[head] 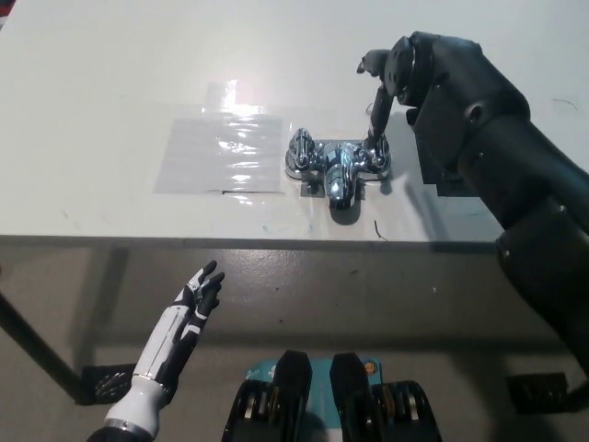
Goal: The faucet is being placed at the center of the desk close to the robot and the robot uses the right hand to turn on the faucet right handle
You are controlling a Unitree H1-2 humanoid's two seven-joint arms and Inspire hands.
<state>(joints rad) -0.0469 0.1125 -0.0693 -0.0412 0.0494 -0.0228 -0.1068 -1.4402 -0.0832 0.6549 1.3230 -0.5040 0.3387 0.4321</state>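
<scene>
Right hand [390, 81]: fingers apart, holding nothing, one finger touching faucet [338, 168] right handle [377, 153] on counter [110, 110]. Left hand [195, 304]: held spread in front of the counter.

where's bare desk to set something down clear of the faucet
Bare desk lies left of the clear sheet and along the far edge behind sheet and faucet. Crowded right of the faucet: the right hand reaches the right handle, its arm over the black patch. The left hand rests open in front of the desk.
</scene>
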